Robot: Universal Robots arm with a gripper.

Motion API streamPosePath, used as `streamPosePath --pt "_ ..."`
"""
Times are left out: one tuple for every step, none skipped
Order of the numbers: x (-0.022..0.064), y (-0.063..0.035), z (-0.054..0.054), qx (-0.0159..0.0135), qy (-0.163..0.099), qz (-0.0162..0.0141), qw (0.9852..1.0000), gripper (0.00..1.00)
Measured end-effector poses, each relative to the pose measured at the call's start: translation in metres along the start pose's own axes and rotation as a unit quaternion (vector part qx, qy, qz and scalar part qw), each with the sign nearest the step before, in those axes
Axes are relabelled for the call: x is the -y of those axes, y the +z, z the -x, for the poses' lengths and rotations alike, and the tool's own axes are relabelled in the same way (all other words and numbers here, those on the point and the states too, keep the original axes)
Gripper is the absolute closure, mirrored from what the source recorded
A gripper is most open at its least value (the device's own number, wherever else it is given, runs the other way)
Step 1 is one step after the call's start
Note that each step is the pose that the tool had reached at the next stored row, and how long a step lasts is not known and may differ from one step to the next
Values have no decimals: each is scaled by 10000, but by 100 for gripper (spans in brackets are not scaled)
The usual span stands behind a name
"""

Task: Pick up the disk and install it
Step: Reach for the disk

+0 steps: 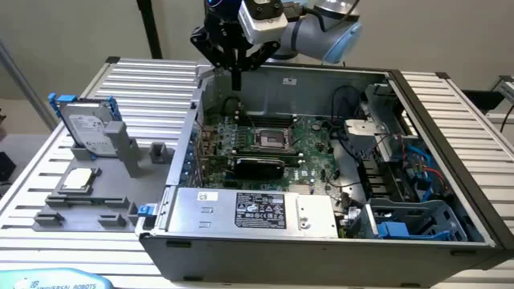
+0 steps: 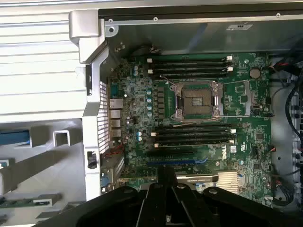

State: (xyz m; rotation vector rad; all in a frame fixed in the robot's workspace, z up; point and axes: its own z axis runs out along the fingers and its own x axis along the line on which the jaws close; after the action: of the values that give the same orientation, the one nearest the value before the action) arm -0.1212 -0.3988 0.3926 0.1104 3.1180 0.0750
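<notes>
The disk (image 1: 86,129), a silver-grey drive with a white label in a bright blue frame, stands tilted on a grey holder (image 1: 108,158) at the exterior view's left, outside the computer case. My gripper (image 1: 237,81) hangs well away from it, above the back left corner of the open case (image 1: 321,256). Its dark fingers point down, pressed together with nothing between them. In the wrist view the gripper (image 2: 165,172) hovers over the green motherboard (image 2: 199,123) with its empty processor socket (image 2: 199,100).
A small square processor chip (image 1: 76,179) lies on the grey fixture plate in front of the disk. Inside the case are a power supply (image 1: 257,211), cables, and a blue drive cage (image 1: 418,220) at the exterior view's right. The slatted table (image 1: 144,78) surrounds the case.
</notes>
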Motion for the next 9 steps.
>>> streamPosePath --pt "0 0 0 0 0 0 10000 89" --pt "0 0 0 0 0 0 10000 89" --pt "0 0 0 0 0 0 10000 89" --pt "0 0 0 0 0 0 10000 89" --pt "0 0 0 0 0 0 10000 89" --pt "0 0 0 0 0 0 10000 89" --pt "0 0 0 0 0 0 10000 89" --pt "0 0 0 0 0 0 10000 89" --pt "0 0 0 0 0 0 10000 89"
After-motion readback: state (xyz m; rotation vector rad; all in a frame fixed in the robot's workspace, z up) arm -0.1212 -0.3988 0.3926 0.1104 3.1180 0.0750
